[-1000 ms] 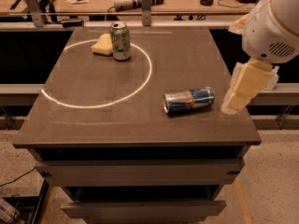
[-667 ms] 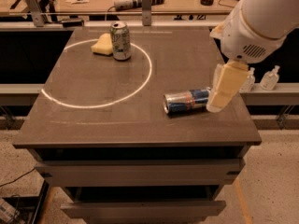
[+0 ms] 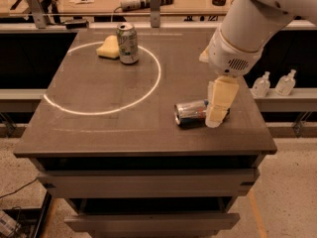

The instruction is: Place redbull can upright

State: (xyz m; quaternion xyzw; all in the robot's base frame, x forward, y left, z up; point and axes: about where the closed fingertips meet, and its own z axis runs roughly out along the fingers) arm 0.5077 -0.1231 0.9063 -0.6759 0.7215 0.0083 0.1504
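Observation:
The redbull can, slim, blue and silver, lies on its side near the right front of the dark table, its silver end facing left. My gripper hangs from the white arm and reaches down over the can's right half, its cream fingers covering that end of the can.
A wider white-and-green can stands upright at the back of the table beside a yellow sponge. A white circle is marked on the tabletop. Two small bottles sit on a ledge to the right. Drawers are below the tabletop.
My arm has swung left and down from beside the table's right edge, and the gripper now sits over the right end of the lying can. The can has rolled slightly toward the front.

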